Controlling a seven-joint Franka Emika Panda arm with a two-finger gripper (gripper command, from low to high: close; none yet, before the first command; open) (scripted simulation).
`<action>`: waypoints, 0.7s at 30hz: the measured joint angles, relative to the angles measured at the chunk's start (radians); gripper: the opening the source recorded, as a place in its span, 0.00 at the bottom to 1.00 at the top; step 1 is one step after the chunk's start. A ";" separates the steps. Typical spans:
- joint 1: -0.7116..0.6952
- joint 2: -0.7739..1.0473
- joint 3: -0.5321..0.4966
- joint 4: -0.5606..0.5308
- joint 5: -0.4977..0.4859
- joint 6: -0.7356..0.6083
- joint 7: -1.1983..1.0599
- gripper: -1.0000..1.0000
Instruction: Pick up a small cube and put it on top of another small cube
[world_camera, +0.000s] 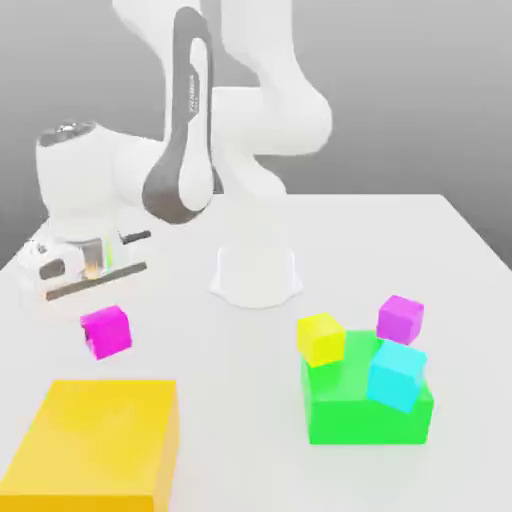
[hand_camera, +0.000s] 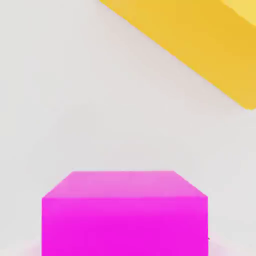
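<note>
A white table (world_camera: 400, 240) fills the lower part of the exterior view, evenly lit with soft shadows. Behind it rises a plain grey backdrop, lighter toward the top, perhaps a wall.

Small hot-pink cube (world_camera: 106, 332) (hand_camera: 125, 212), plain, slightly tilted, just beyond the big yellow block's far edge

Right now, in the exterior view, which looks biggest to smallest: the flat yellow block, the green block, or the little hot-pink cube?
1. Flat yellow block, though it sits nearest the camera.
2. Green block.
3. Little hot-pink cube, clearly smallest.
</note>
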 joint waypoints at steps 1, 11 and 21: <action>0.020 -0.024 0.027 -0.002 0.007 -0.024 0.033 0.00; 0.198 -0.283 0.327 -0.021 0.044 -0.263 0.393 0.00; 0.305 -0.390 0.573 -0.060 0.064 -0.326 0.664 0.00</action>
